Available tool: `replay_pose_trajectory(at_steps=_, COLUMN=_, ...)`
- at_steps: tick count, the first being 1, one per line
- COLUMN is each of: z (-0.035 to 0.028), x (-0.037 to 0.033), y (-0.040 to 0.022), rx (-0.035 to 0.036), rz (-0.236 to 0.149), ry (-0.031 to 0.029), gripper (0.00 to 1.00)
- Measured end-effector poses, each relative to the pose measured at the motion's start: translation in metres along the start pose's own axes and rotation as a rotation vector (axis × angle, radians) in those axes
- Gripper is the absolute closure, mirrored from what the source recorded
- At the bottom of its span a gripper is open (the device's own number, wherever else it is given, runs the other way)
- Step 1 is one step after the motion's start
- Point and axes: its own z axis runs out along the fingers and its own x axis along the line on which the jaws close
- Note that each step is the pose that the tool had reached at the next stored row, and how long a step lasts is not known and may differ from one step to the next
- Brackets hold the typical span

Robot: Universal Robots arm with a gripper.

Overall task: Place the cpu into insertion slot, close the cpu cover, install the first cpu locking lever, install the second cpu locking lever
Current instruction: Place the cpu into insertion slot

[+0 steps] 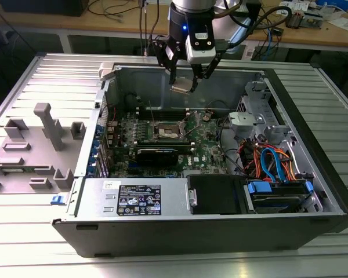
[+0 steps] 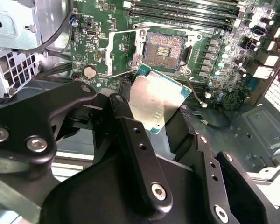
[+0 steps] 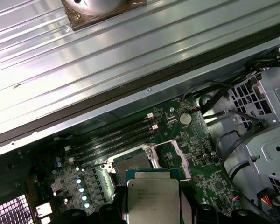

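One end effector [image 2: 151, 112] around one cpu [image 2: 158, 93] — one insertion slot [image 2: 164, 49] below

- The exterior view stood off the arm, above one long side of the open computer case [image 1: 191, 237]. It looked down at a slant, far enough back that I had the whole case and the ribbed table [image 1: 23, 243].
- The second wrist view sat close behind the gripper [image 2: 156, 112], looking past its black fingers [image 2: 135, 140] down onto the motherboard [image 2: 91, 42].
- The first wrist view looked down from just as near, but faced the case wall [image 3: 147, 95] and the table beyond.
- Both wrist views shared the cpu [image 2: 154, 95] [image 3: 151, 198], the insertion slot [image 2: 164, 49] [image 3: 133, 163] and the coin cell [image 2: 89, 71] [image 3: 185, 118]. The exterior view held that slot [image 1: 163, 132] small, mid-frame.
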Motion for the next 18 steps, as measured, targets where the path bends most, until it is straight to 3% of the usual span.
replay_pose_trajectory(at_steps=18, z=0.0002, x=0.0000, y=0.0000, rx=-0.0003, rz=0.012, ry=-0.0010, gripper=0.46)
